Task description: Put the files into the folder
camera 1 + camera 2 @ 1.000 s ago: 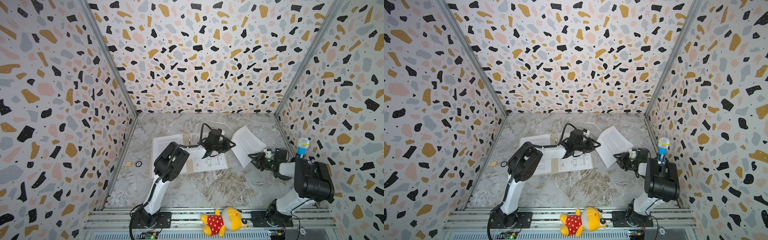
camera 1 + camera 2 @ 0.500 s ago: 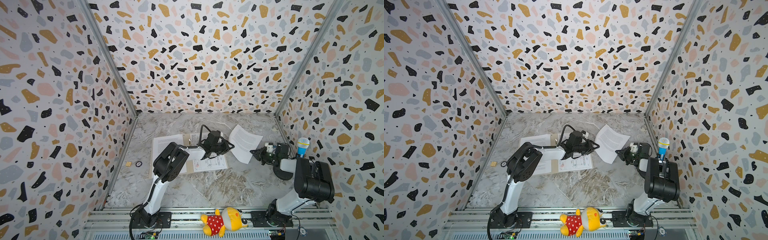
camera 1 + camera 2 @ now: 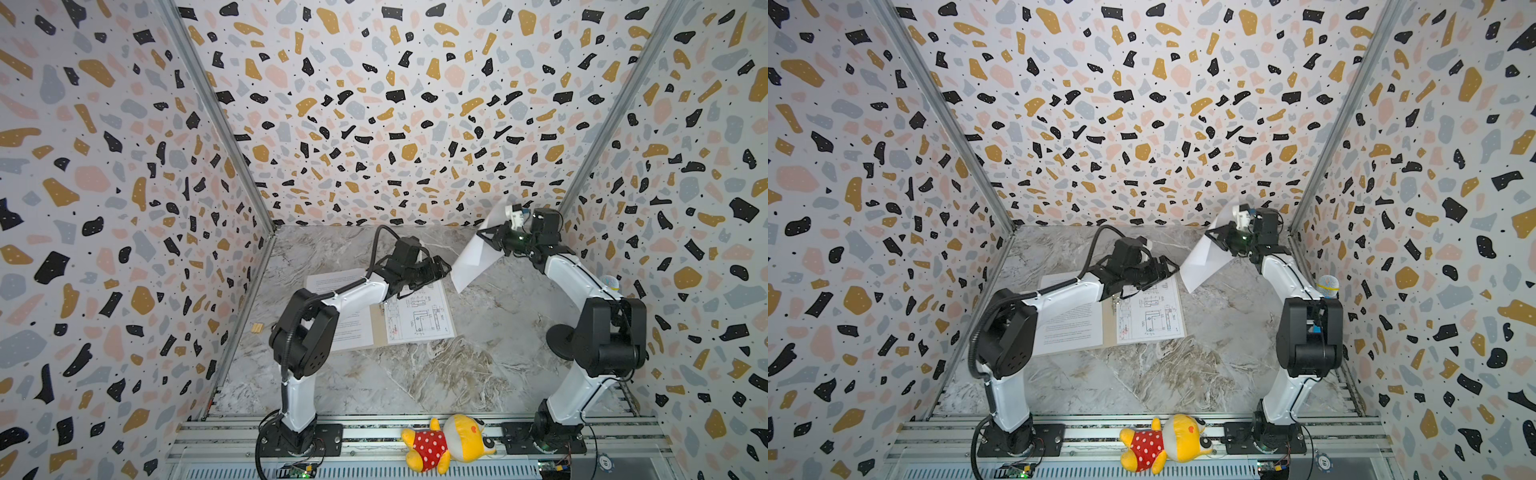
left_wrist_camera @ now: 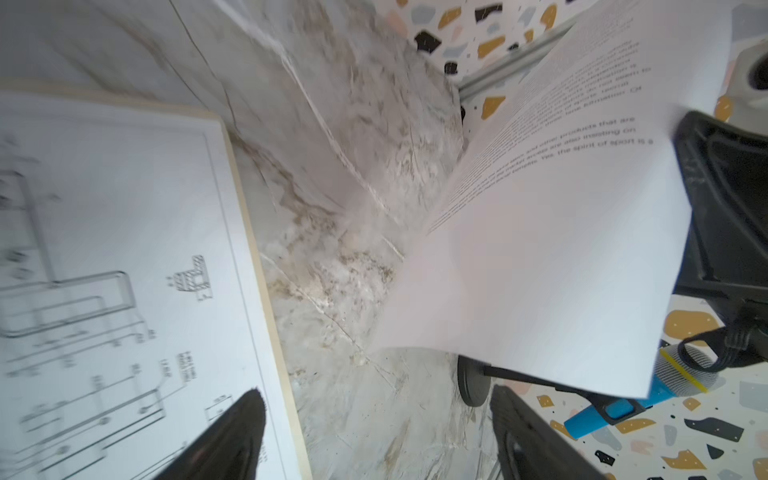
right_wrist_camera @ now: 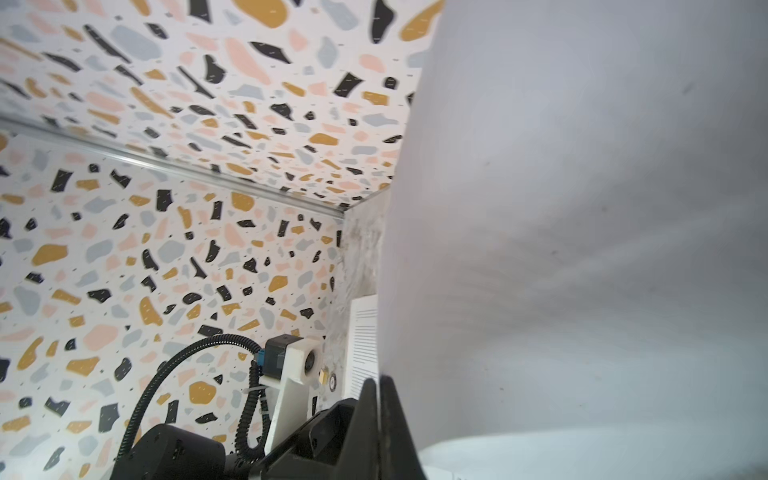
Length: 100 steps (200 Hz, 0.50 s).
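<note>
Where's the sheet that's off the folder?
In both top views the sheet hangs off the table, right of centre near the back wall, pinched by the right gripper, just right of the open left gripper.

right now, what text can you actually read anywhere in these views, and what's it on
"products that are": lifted text sheet, left wrist view.
"insisting on": same sheet, next line.
"the spirit of sport is a": same sheet, line below.
Other lines there: too blurred to read.
drawing sheet: labels blurred, unreadable.
flat text sheet: print too small in a top view.
</note>
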{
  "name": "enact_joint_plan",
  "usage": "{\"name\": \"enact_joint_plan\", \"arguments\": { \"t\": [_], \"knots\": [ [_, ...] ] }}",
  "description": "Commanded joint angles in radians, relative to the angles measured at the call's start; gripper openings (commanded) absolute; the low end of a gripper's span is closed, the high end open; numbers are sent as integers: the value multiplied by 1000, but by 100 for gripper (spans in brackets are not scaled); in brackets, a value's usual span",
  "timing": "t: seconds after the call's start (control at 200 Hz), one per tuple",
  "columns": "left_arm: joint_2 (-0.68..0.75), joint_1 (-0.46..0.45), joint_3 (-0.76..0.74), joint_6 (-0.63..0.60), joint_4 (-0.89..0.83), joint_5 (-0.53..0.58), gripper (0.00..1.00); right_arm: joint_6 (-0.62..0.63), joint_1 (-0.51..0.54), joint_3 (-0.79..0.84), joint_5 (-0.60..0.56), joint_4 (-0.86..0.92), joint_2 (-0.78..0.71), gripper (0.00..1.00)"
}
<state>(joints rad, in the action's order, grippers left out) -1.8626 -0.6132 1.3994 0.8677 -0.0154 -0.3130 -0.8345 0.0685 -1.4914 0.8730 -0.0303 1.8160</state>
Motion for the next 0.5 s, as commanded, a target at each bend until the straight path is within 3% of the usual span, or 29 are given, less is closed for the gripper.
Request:
{"name": "enact_joint_plan", "arguments": {
  "t": [0.0, 0.08, 0.335, 0.496],
  "knots": [
    [126, 48, -63, -104, -102, 95, 91, -52, 48, -108, 74, 34, 28, 0],
    [212, 100, -146, -110, -105, 143, 100, -88, 70, -147, 92, 15, 37, 0],
    [333, 288, -328, -109, -86, 175, 100, -99, 198, -327, 132, 54, 140, 0],
    [368, 384, -436, -78, -9, 113, 100, 4, 172, -202, 105, 103, 99, 0]
  ]
}}
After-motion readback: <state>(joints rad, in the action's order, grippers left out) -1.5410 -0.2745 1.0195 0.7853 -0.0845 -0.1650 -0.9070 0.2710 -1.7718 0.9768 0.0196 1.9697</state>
